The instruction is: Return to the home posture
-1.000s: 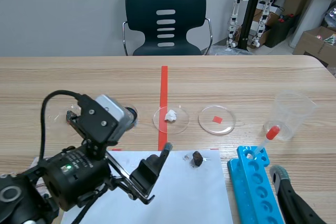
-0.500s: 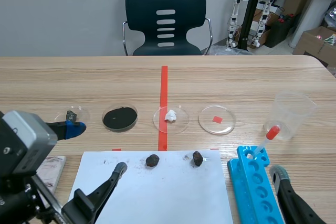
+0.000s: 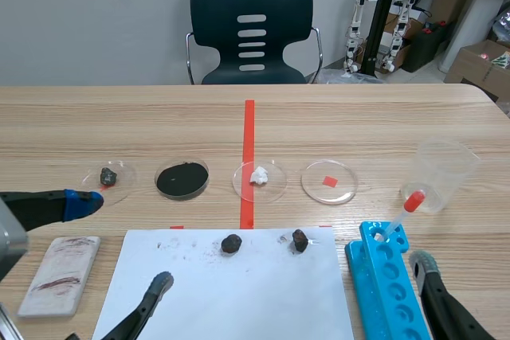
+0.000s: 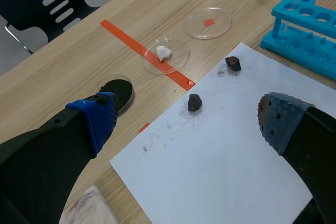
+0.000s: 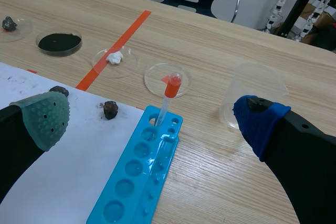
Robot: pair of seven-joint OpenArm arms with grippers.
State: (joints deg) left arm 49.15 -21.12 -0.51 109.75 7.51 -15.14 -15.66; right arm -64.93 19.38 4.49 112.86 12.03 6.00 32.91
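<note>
The left gripper [image 3: 121,244] is held up over the near left of the table, its jaws spread wide and holding nothing. Its blue pad [image 3: 82,203] hangs over wood near the dish with a dark stone [image 3: 107,175]. Its grey pad [image 3: 160,283] is over the near left part of the white paper sheet [image 3: 263,292].

The right gripper [image 5: 152,118] is held well above the table at the near right, jaws likewise released and wide. In the scene view only one grey-padded fingertip shows, just beside the far end of the blue tube rack [image 3: 388,284]. From its own wrist view the rack lies ahead between the fingers, with a red-bulbed pipette [image 3: 403,212] standing in its far end.

On the sheet's far edge rest two dark lumps [image 3: 232,244] [image 3: 299,240], apart from each other. A white tile with reddish streaks [image 3: 60,274] lies just beside the sheet's left edge, under the left gripper's span.

Farther out a row of dishes crosses the table: the black powder dish [image 3: 182,178], the dish with a white lump [image 3: 259,178] on the red tape line [image 3: 249,129], and the dish with a red square [image 3: 329,181]. A clear plastic beaker [image 3: 445,169] stands upright to their right, near the rack's far end.

Beyond the row, bare wood of the table [image 3: 358,117] runs to its far edge, where a dark chair [image 3: 252,29] stands.
</note>
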